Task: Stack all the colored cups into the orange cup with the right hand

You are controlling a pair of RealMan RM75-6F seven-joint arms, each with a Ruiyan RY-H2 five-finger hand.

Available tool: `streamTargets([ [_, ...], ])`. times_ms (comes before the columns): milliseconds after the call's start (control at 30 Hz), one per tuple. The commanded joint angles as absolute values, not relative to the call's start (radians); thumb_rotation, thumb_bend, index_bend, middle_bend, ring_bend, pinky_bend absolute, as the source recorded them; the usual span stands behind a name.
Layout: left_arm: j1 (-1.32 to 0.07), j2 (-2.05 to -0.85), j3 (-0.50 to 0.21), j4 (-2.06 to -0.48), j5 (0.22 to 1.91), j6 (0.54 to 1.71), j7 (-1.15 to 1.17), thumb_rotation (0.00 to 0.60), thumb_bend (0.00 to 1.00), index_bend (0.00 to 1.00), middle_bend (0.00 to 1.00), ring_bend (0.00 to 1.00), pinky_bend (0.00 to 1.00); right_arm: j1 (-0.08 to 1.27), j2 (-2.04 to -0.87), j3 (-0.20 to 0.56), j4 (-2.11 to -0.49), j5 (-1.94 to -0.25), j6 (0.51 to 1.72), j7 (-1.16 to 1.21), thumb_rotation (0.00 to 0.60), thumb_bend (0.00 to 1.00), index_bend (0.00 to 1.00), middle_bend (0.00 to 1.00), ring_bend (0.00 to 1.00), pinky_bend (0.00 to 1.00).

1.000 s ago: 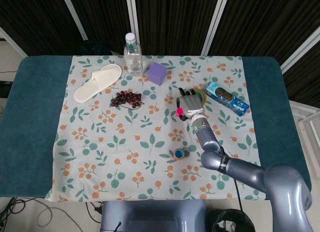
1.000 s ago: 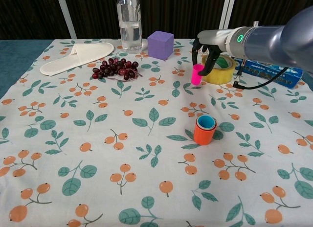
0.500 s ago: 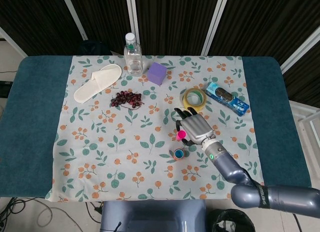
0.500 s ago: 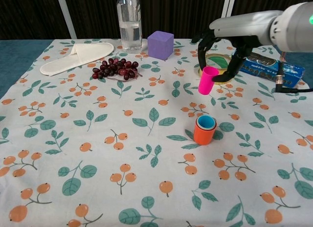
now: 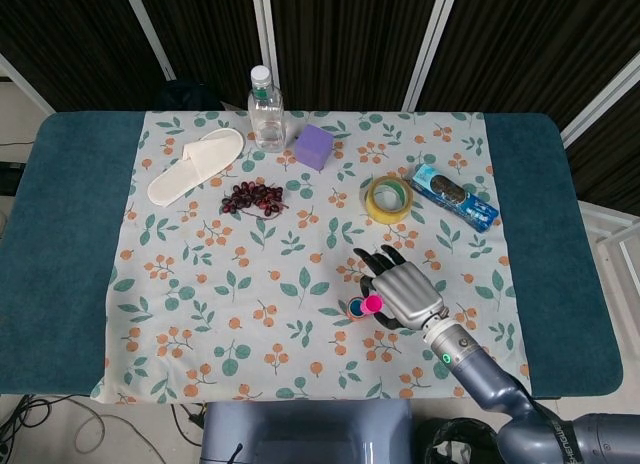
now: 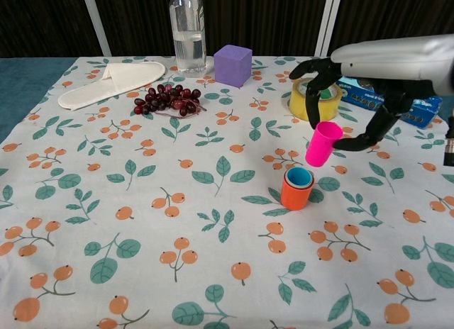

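My right hand (image 5: 405, 293) (image 6: 362, 81) holds a pink cup (image 6: 322, 143) (image 5: 372, 304) in the air, tilted, just above and to the right of the orange cup (image 6: 296, 189) (image 5: 354, 309). The orange cup stands upright on the patterned cloth with a blue cup (image 6: 299, 176) nested inside it. In the head view the hand covers part of the orange cup. My left hand is not visible in either view.
A yellow tape roll (image 6: 311, 100) (image 5: 387, 198) lies behind the hand, and a blue packet (image 5: 454, 196) (image 6: 383, 93) to its right. Further back are a purple block (image 6: 233, 64), a water bottle (image 6: 188, 28), dark grapes (image 6: 167, 99) and a white slipper (image 6: 110, 83).
My right hand has carried the pink cup from beside the tape roll towards me and up, until it hangs just over the orange cup. The orange and blue cups have not moved.
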State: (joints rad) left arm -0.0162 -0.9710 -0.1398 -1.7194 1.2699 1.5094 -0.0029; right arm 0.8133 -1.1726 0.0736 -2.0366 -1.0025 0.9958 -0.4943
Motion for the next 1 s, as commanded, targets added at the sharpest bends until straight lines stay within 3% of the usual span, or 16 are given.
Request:
streamTargets([
  [33, -0.016, -0.971, -0.139, -1.72, 1.271, 1.511, -0.002, 0.6, 0.12, 0.37, 0.97, 0.88, 0.78, 0.806, -1.193, 0.07, -2.02, -1.019, 1.002, -0.484, 0.6, 0.39, 0.5, 0.03, 0.16, 0.09],
  [1000, -0.016, -0.974, -0.141, -1.722, 1.264, 1.513, 0.014, 0.6, 0.12, 0.37, 0.97, 0.88, 0.78, 0.808, -1.316, 0.077, -1.876, -1.001, 0.964, -0.453, 0.6, 0.39, 0.5, 0.03, 0.16, 0.09],
])
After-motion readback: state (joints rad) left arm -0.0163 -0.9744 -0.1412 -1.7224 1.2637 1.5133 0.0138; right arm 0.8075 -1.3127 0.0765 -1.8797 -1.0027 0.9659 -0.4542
